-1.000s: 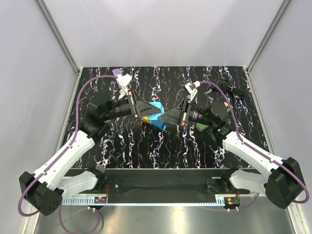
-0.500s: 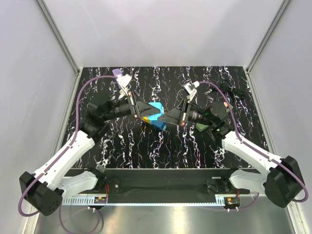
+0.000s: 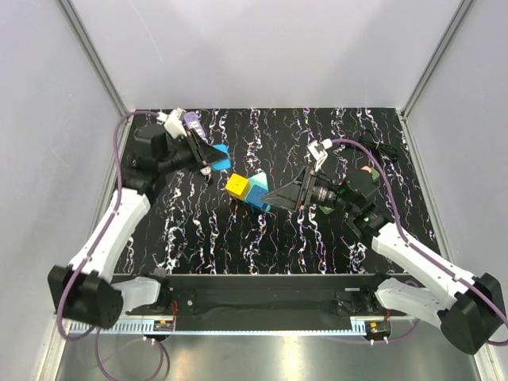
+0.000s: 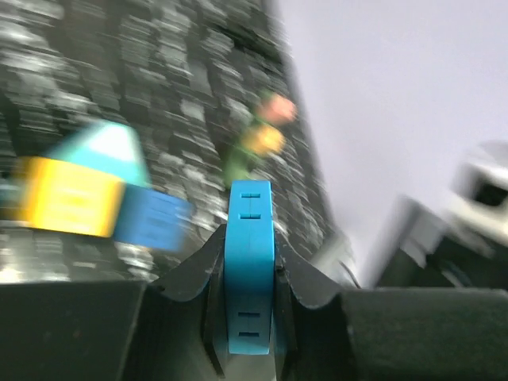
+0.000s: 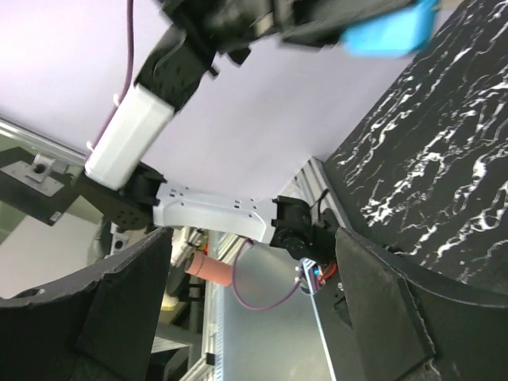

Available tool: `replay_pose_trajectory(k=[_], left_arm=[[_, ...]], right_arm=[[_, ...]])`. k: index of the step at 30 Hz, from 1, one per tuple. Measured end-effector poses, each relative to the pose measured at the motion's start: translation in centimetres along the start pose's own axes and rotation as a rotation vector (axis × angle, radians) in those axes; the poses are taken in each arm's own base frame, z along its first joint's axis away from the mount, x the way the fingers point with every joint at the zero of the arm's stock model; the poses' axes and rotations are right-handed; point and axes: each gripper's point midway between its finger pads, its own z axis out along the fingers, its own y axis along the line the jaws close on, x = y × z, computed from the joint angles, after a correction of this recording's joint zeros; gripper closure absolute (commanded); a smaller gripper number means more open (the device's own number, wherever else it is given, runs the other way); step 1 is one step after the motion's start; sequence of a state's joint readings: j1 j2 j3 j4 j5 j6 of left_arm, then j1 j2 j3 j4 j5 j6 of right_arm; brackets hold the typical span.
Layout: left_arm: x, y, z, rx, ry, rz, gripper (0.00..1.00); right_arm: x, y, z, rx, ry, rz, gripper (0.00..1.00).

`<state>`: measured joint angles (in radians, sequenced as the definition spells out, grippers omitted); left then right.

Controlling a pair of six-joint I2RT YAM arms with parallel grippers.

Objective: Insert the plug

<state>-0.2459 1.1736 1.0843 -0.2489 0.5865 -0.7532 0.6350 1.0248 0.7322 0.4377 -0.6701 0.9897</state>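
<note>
A flat blue plug (image 4: 248, 270) stands edge-on between the pads of my left gripper (image 4: 248, 238), which is shut on it. From above, the left gripper (image 3: 213, 161) holds the plug (image 3: 220, 155) at the back left, lifted away from a yellow and cyan block (image 3: 244, 190) near the mat's middle. That block (image 4: 75, 197) appears blurred at the left of the left wrist view. My right gripper (image 3: 271, 198) stands open just right of the block, nothing between its fingers. In the right wrist view the right gripper (image 5: 252, 238) is wide open and the plug (image 5: 389, 32) shows at the top.
A green and orange object (image 3: 327, 208) lies under the right arm; another small orange bit (image 3: 366, 171) lies further back. A black item (image 3: 381, 148) sits at the back right corner. Grey walls and metal rails enclose the black marbled mat (image 3: 198, 238).
My left arm swung a short way back and left with the blue plug, off the yellow and cyan block. The right gripper opened, drew back slightly, and the block now rests alone.
</note>
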Motion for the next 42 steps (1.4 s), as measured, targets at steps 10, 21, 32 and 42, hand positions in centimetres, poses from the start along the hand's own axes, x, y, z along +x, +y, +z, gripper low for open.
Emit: replay_pose_trajectory(k=[10, 21, 32, 42], left_arm=[[-10.0, 17.3, 3.4, -0.556, -0.163, 0.026, 1.0], [-14.1, 23.7, -4.5, -0.796, -0.332, -0.067, 1.0], [-8.9, 23.2, -8.4, -0.791, -0.452, -0.233, 1.0], [-5.0, 22.7, -8.0, -0.711, -0.426, -0.318, 1.0]], right_arm=[[-0.8, -7.4, 0.1, 0.328, -0.046, -0.03, 0.16], [-9.1, -23.5, 11.4, 0.743, 0.034, -0.183, 0.39], [-5.9, -35.4, 20.6, 0.813, 0.192, -0.28, 0.34], [-2.5, -38.8, 23.6, 0.777, 0.264, -0.317, 0.4]])
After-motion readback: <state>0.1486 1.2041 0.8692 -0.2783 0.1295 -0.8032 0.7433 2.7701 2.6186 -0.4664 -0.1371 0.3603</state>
